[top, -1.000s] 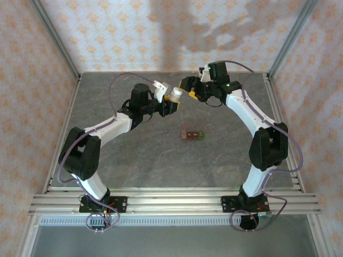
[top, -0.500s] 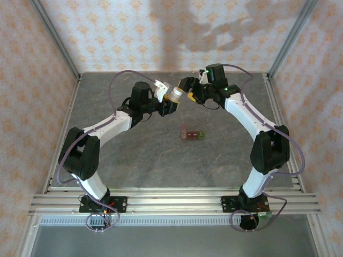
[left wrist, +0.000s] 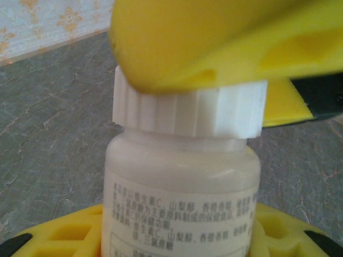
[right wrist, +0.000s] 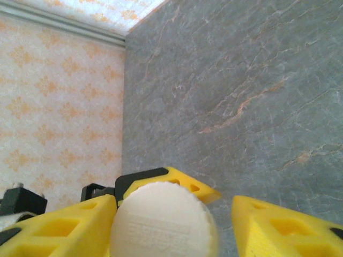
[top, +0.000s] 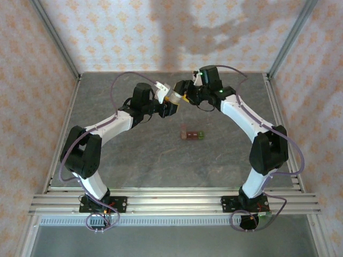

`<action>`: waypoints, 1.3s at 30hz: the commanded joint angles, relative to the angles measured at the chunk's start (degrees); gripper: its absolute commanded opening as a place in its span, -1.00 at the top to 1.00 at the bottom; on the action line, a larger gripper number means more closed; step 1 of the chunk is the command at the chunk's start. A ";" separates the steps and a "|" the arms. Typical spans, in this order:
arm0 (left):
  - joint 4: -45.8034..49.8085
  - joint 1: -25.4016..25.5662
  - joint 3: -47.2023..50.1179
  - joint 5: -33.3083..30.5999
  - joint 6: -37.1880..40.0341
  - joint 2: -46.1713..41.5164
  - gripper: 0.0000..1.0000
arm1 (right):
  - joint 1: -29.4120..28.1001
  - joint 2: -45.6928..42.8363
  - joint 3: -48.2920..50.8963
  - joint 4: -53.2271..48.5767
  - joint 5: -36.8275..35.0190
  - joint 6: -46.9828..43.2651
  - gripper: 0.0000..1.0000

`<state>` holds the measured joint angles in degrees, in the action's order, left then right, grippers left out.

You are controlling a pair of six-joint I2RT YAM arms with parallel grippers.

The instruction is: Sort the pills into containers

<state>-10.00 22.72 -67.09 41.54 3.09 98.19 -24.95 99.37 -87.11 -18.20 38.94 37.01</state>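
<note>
Grey stone table [top: 134, 155] lies below. Your left gripper [left wrist: 177, 233] squeezes the white bottle [left wrist: 179, 182] by its smooth, hard body. Your right gripper [right wrist: 171, 225] is part open round the ridged cap [left wrist: 187, 110]; one finger touches it. Grip those ridges. The containers [top: 192, 134] sit at 5 o'clock from the bottle and look tiny, light and easy to knock.

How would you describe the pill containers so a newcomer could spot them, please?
Start at the grey table. Near its middle lie the containers: a strip of four tiny joined cubes, one pale pinkish, two red-brown and one green, unlike the white bottle farther back.
</note>
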 commanded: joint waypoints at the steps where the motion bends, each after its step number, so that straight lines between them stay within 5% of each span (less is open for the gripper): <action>1: -2.58 -0.12 -1.84 -0.23 0.35 0.38 1.00 | -0.69 -2.44 1.69 1.18 0.34 -0.36 -0.01; 6: -3.18 -0.13 -1.98 -0.13 -0.27 0.34 1.00 | -0.64 -2.80 2.73 1.41 0.89 -1.37 0.30; 11: -4.02 -0.16 -1.83 1.42 -1.73 -0.67 1.00 | -0.02 -3.10 2.78 2.20 1.83 -8.34 0.37; 15: -5.73 -0.45 -2.04 5.84 -5.06 -1.33 1.00 | 2.62 -3.62 6.28 11.33 11.88 -15.89 0.35; 20: -7.84 -0.75 -3.25 11.91 -10.87 -0.61 1.00 | 5.76 -1.94 5.21 10.89 17.65 -19.57 0.21; 28: 1.93 -0.66 -3.58 0.60 -1.92 -2.56 1.00 | 8.66 -6.87 6.87 10.76 13.71 -9.33 -0.48; 39: 6.12 0.12 -3.39 -6.19 4.35 -3.98 1.00 | 7.46 -7.76 6.66 7.90 3.15 3.76 -0.54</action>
<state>-5.17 22.50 -69.04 37.56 4.80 96.66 -16.67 92.42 -80.42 -9.85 45.89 36.67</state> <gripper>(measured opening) 0.432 0.771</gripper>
